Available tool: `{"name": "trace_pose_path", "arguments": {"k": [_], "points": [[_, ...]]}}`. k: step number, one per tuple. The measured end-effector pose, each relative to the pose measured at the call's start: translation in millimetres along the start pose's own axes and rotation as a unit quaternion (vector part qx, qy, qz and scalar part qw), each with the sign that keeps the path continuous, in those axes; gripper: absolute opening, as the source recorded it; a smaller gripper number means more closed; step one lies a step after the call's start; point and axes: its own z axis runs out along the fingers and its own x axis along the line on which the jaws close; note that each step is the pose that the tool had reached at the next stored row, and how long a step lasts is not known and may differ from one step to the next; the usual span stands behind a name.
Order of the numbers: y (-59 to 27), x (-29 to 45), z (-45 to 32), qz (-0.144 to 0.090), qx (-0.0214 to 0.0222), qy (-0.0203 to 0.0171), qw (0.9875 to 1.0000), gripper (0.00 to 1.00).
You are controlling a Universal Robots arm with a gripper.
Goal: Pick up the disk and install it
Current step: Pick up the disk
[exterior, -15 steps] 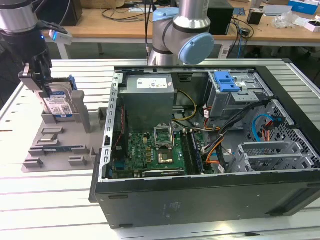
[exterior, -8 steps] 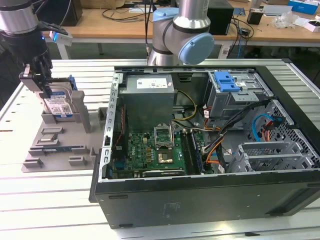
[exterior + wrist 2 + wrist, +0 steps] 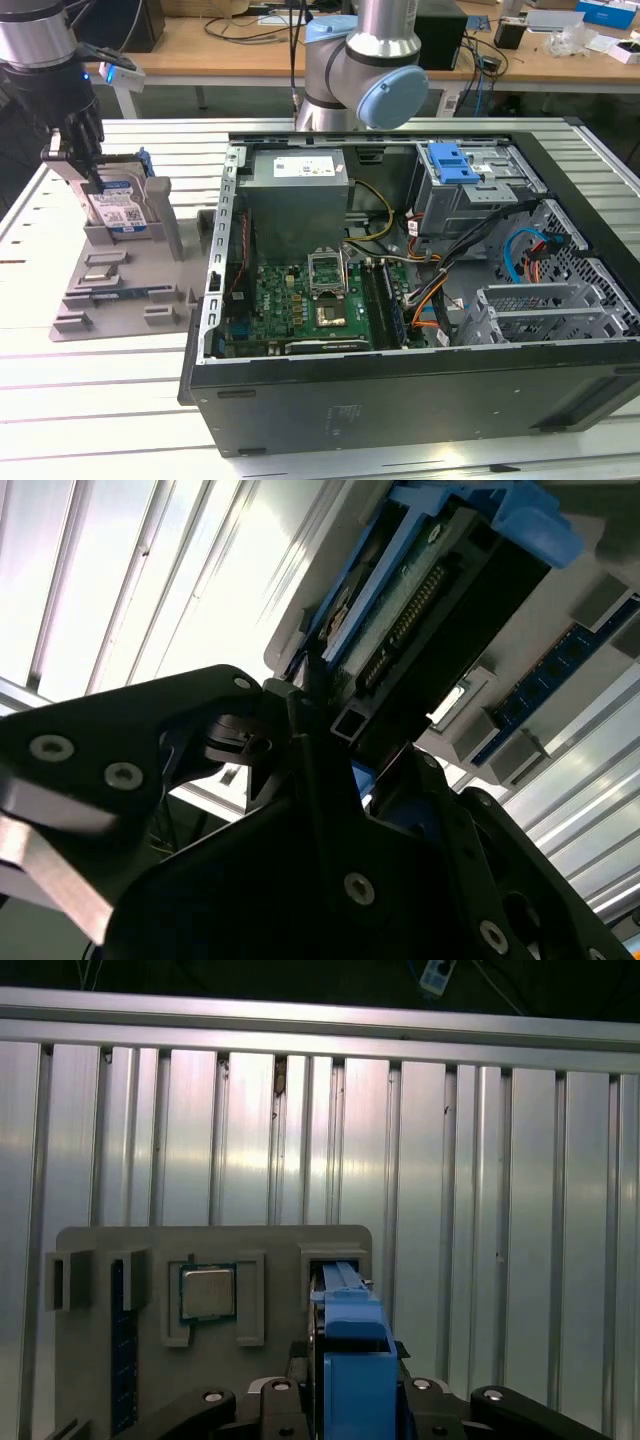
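The disk (image 3: 120, 208), a silver drive with a white-and-blue label in a blue carrier, stands on edge in a slot of the grey fixture (image 3: 110, 290) at the exterior view's left. My gripper (image 3: 90, 172) comes down on its upper edge and is shut on it. In the first wrist view the blue carrier (image 3: 350, 1345) sits tight between the two black fingers (image 3: 272, 1392). The second wrist view shows the disk's connector side (image 3: 420, 610) running away from a black finger (image 3: 320, 770).
The open computer case (image 3: 380, 400) lies at the exterior view's right, with a drive cage and blue clip (image 3: 455, 160), a grey power supply (image 3: 298, 170) and cables. The fixture also holds a processor chip (image 3: 207, 1292). The arm's base (image 3: 360, 60) stands behind the case.
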Motion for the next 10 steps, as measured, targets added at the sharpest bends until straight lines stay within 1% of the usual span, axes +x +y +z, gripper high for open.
{"name": "trace_pose_path", "arguments": {"k": [10], "points": [[0.0, 0.0, 0.3, 0.0, 0.0, 0.0, 1.0, 0.37]]}}
